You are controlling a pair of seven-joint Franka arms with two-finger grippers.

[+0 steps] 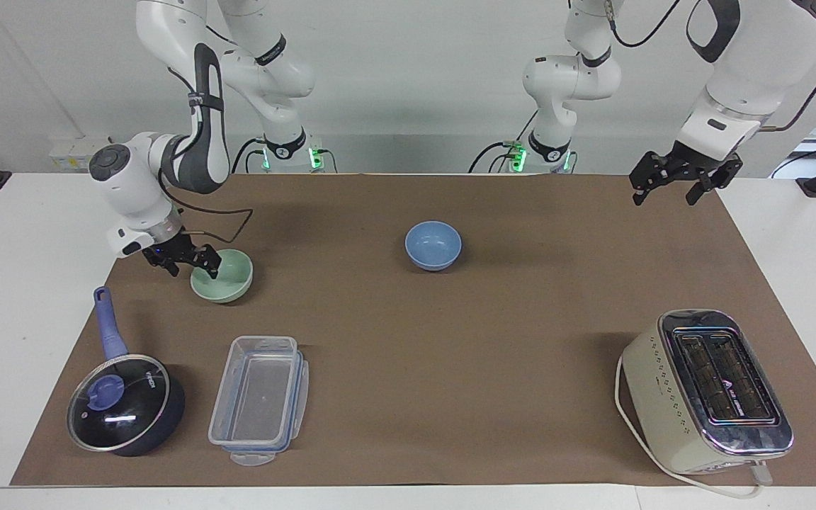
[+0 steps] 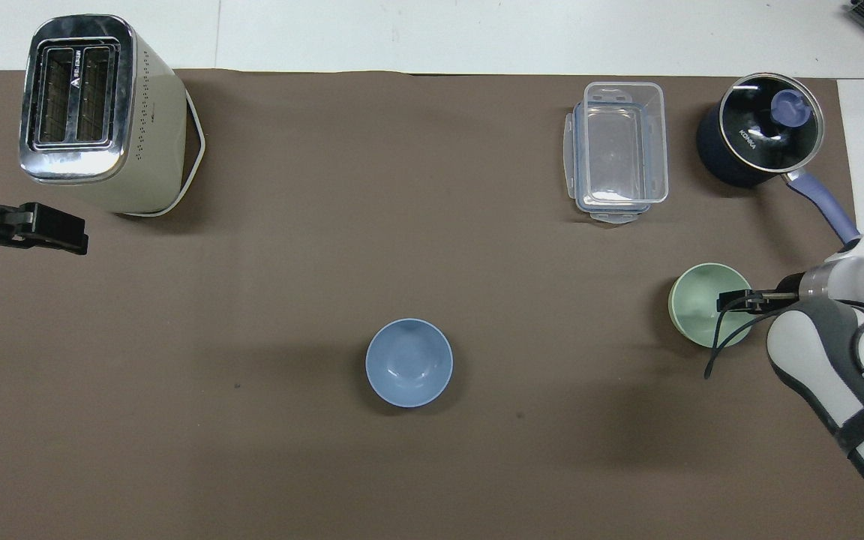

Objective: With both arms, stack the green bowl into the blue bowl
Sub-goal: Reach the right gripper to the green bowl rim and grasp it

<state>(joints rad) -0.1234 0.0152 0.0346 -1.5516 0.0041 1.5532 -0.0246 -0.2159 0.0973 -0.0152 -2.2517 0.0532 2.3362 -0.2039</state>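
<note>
The pale green bowl (image 1: 227, 280) stands on the brown mat toward the right arm's end; it also shows in the overhead view (image 2: 698, 304). The blue bowl (image 1: 433, 245) stands empty near the mat's middle, also in the overhead view (image 2: 409, 363), well apart from the green one. My right gripper (image 1: 192, 266) is open and low at the green bowl's rim, one finger over the bowl and one outside it; the overhead view (image 2: 732, 301) shows its tip over that rim. My left gripper (image 1: 666, 191) is open and empty, waiting in the air over the mat's corner at the left arm's end.
A dark pot (image 1: 125, 404) with a glass lid and blue handle and a clear plastic container (image 1: 259, 400) stand farther from the robots than the green bowl. A cream toaster (image 1: 709, 393) stands at the left arm's end.
</note>
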